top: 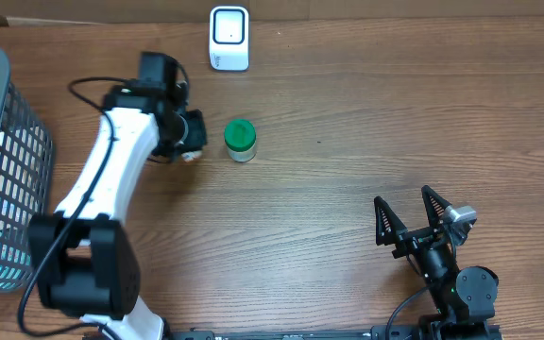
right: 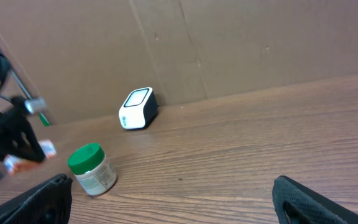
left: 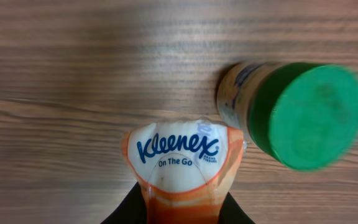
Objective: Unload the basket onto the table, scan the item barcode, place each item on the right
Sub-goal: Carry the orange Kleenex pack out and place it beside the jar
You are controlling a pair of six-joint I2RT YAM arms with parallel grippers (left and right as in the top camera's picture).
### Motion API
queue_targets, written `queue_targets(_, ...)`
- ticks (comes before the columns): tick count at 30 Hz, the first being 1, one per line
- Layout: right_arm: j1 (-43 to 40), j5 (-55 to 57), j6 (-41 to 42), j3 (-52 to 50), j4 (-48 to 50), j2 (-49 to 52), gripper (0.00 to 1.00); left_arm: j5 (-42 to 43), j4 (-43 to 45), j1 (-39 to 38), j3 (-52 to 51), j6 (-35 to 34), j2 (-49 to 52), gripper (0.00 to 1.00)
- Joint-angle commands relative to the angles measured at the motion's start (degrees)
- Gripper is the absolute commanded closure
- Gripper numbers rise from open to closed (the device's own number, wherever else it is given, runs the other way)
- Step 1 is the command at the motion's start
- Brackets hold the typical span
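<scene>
Within left gripper (left: 180, 214): tissue pack (left: 178, 155), long axis pointing straight outward, beside jar (left: 291, 115).

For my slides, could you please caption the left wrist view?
The left gripper holds a Kleenex tissue pack over the wooden table, beside a green-lidded jar.

Left arm (top: 111, 165) reaching forward, left pincer (top: 194, 144) clamped on tissue pack (left: 179, 155), right pincer (top: 402, 195) spread wide.
</scene>
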Motion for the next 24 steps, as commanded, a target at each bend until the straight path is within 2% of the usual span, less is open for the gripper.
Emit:
queue_targets(1, -0.39, 0.31, -0.02, -0.61, 0.37, -0.61, 0.00, -1.14, 0.90, -1.46, -0.90, -3.06, 3.78, 0.82)
queue_targets(3, -0.39, 0.31, -0.02, -0.61, 0.37, -0.61, 0.00, -1.11, 0.87, -1.55, -0.90, -3.04, 4.94, 0.63)
queue_targets(5, -0.39, 0.31, -0.02, -0.61, 0.37, -0.61, 0.00, -1.09, 0.79, -1.51, -0.87, -3.04, 5.05, 0.52)
queue_targets(6, -0.39, 0.31, -0.02, -0.61, 0.37, -0.61, 0.00, -1.07, 0.68, -1.42, -0.72, -3.02, 4.85, 0.49)
queue_targets(10, -0.39, 0.31, -0.02, -0.61, 0.37, -0.61, 0.00, -1.64, -1.70, -1.33, 2.49, -1.86, 2.47, 0.47)
queue_targets(15, -0.39, 0.31, -0.02, -0.61, 0.37, -0.61, 0.00, -5.44, -8.09, -0.59, 12.07, -0.42, -3.87, 0.42)
queue_targets(18, -0.39, 0.31, -0.02, -0.61, 0.37, -0.61, 0.00, -8.61, -12.46, 1.44, 19.02, 0.04, -8.39, 0.25)
queue_targets(19, -0.39, 0.31, -0.02, -0.61, 0.37, -0.61, 0.00, -9.75, -13.64, 2.60, 21.20, 0.50, -9.94, 0.15)
queue_targets(21, -0.39, 0.31, -0.02, -0.61, 0.37, -0.61, 0.00, -10.03, -14.49, 5.55, 24.41, 4.02, -12.66, 0.02)
queue_targets(24, -0.39, 0.31, -0.02, -0.61, 0.37, -0.61, 0.00, -10.12, -15.34, 12.76, 27.80, 6.47, -16.20, 0.00)
